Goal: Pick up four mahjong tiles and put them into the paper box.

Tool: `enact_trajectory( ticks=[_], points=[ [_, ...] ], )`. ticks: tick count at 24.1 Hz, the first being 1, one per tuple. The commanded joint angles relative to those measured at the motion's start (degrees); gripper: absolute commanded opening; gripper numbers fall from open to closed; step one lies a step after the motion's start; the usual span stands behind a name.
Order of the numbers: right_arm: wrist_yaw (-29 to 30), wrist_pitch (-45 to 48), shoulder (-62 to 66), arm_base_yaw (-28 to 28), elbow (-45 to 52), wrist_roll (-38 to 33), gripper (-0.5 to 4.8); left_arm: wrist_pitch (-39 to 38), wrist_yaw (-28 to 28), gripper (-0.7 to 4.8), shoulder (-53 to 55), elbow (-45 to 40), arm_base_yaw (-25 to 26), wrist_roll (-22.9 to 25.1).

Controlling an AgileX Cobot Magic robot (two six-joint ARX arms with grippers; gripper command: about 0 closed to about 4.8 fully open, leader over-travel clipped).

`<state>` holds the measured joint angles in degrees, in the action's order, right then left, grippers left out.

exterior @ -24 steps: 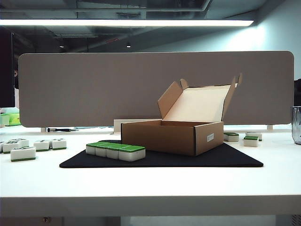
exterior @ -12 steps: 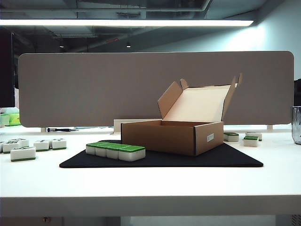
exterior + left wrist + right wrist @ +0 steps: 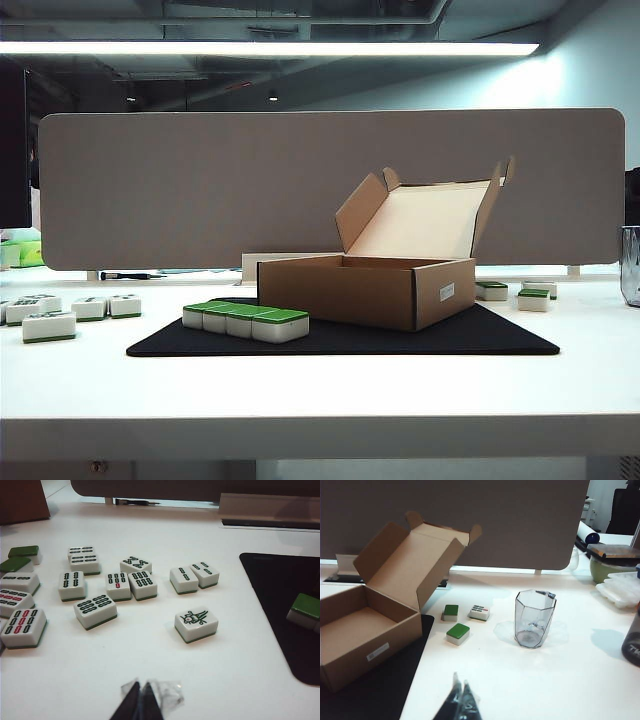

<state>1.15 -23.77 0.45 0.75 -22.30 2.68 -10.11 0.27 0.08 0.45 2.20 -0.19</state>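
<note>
Nothing on the bench [image 3: 320, 400] has shifted over the last second. The row of four green-backed white mahjong tiles [image 3: 246, 320] sits on the black mat [image 3: 400, 340], just beside the open brown cardboard paper box [image 3: 365, 290]. Left pincer [image 3: 141, 700] and right pincer [image 3: 460, 700] hover with tips together, empty. No tile is boxed yet.

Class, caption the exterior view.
Four green-backed white mahjong tiles lined up beside open brown cardboard paper box on black mat.

An office workspace: a white desk [image 3: 320, 400] is sitting in front of a grey fabric partition screen [image 3: 200, 190], with a long fluorescent light strip [image 3: 270, 47] glowing under exposed ceiling ducts.
</note>
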Motion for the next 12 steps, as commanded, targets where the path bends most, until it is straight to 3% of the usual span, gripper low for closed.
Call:
enact_trajectory(
  ticks=[1,5,12],
  points=[
    [0.1,-5.4,-0.4,0.0,-4.9,-0.1,-0.01,-0.6,0.1,-0.06,0.0,-0.1,0.0,0.2],
    [3.1,-14.5,-0.4,0.0,-11.4,-0.1,-0.01,-0.6,-0.7,-0.06,0.0,-0.1,0.0,0.2],
    [14.0,-28.6,-0.4,0.0,-21.7,-0.1,-0.01,-0.6,-0.7,-0.06,0.0,-0.1,0.0,0.2]
  ],
)
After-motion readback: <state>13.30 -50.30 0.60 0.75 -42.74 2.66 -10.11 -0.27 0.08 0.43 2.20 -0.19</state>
